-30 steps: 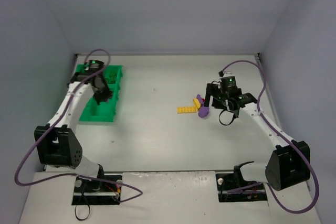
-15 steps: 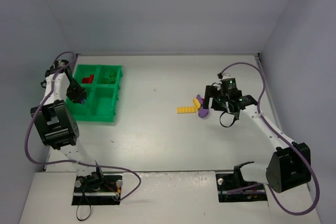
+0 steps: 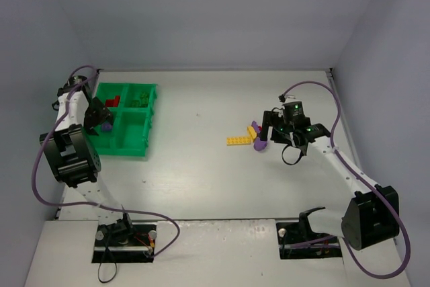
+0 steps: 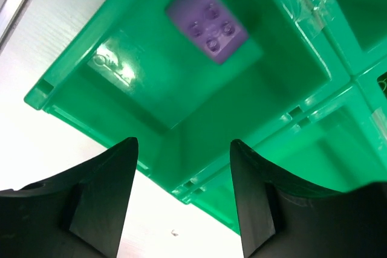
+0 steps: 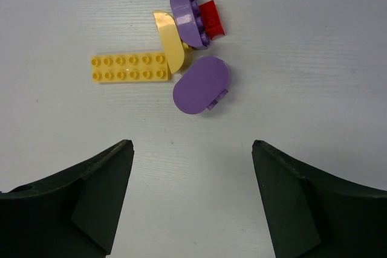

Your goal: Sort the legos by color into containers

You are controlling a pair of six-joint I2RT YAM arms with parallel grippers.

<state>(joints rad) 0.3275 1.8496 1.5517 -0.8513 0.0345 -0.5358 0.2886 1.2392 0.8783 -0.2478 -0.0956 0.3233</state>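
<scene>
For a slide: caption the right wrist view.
Open right gripper above unsorted legos: a yellow plate, two purple pieces, a cream arch and a red brick.

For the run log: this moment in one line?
left gripper open, above tray | purple lego in tray compartment | right gripper open, above loose legos | sort unfinished

I see a pale white table [image 3: 201, 166] carrying two groups. The green tray [image 3: 127, 150] sits in the far-left corner, close to the left edge. Just right of the centre, roughly midway between far and near edges, a cluster of bricks [image 3: 250, 136] lies on the bare surface. It is made up of a long yellow plate [image 5: 129, 67], a pale yellow curved piece [image 5: 168, 48] at the plate's right end, two purple rounded bricks [image 5: 201, 84] and a red brick [image 5: 211, 17] touching the farther purple one.
</scene>
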